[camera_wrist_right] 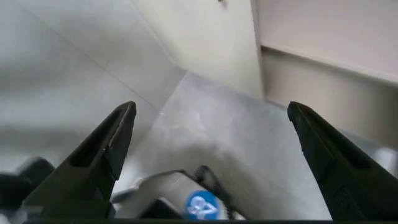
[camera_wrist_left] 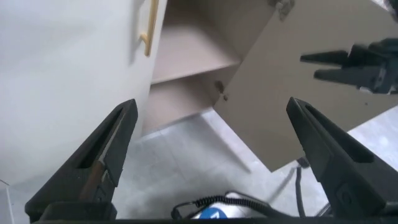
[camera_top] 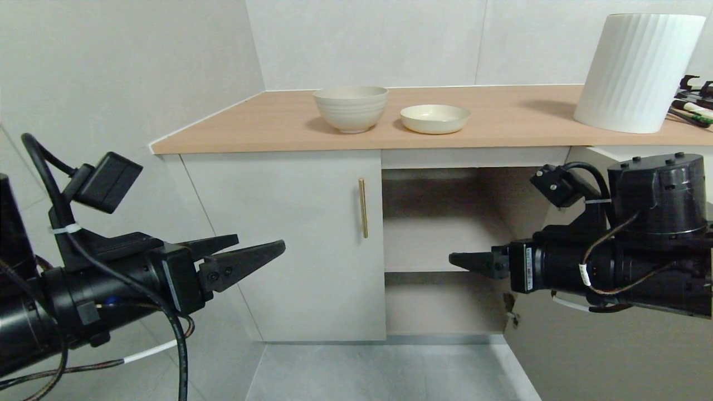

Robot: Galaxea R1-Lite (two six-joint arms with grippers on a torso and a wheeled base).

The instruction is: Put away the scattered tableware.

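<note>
Looking down through the head view, I see a ribbed cream bowl (camera_top: 350,107) and a shallow cream dish (camera_top: 435,118) standing side by side, apart, on the wooden counter (camera_top: 512,114). The angle hides the bowl's inside below its rim, while the dish shows its plain inside down to the bottom. Farther to the right stands a tall white ribbed container (camera_top: 638,72), with some small tools (camera_top: 693,107) beyond it. Below the counter, the cabinet's left door (camera_top: 289,245) is shut, with a brass handle (camera_top: 362,208). The right compartment stands open, and a shelf (camera_top: 443,245) splits it into an upper and a lower space. My left gripper (camera_top: 261,241) hovers before the shut door with its fingers spread. The right gripper (camera_top: 468,260) hangs at the open compartment's mouth.

From the left wrist, the left gripper (camera_wrist_left: 211,102) has its fingers wide apart over the grey floor (camera_wrist_left: 186,155). The swung-out door (camera_wrist_left: 292,106) and the right gripper (camera_wrist_left: 320,66) lie beyond.

From the right wrist, the right gripper (camera_wrist_right: 210,106) is likewise parted and holds nothing. What looks like the cabinet's lower edge (camera_wrist_right: 329,81) lies ahead, though it is blurred.
</note>
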